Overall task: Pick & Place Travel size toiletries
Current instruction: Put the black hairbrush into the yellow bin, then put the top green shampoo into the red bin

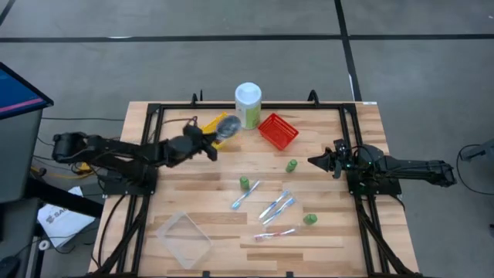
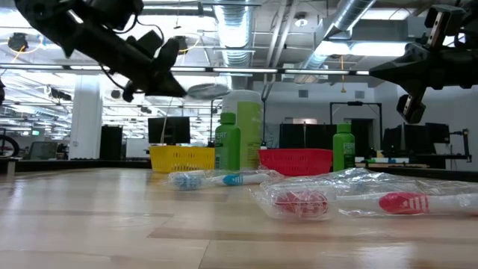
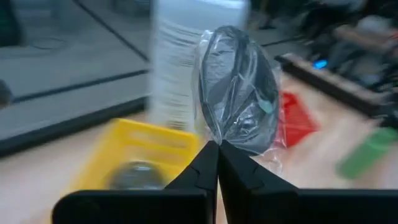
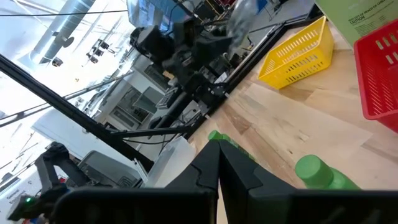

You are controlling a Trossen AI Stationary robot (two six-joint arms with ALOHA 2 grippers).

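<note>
My left gripper (image 1: 214,144) is shut on a dark round tin in clear wrap (image 1: 228,127), held above the yellow basket (image 1: 207,131); it also shows in the left wrist view (image 3: 239,93). A second dark tin (image 3: 127,177) lies in the basket. Three small green bottles (image 1: 291,165) (image 1: 244,183) (image 1: 310,219) and several wrapped toothbrush sticks (image 1: 275,206) lie on the table. My right gripper (image 1: 312,161) is shut and empty, hovering just right of the far green bottle. My left gripper pinches the clear wrap at the tin's edge (image 3: 214,138) between its two fingertips. The fingers (image 2: 166,71) slant down from the table's left side. The tin (image 2: 209,91) stands out beyond the fingertips, lifted clear above the yellow basket.
A tall pale-green canister with a white cap (image 1: 248,105) stands at the far edge beside a red basket (image 1: 278,131). A clear plastic box (image 1: 185,235) sits near the front left. Black frame rails (image 1: 154,154) run along the table's sides.
</note>
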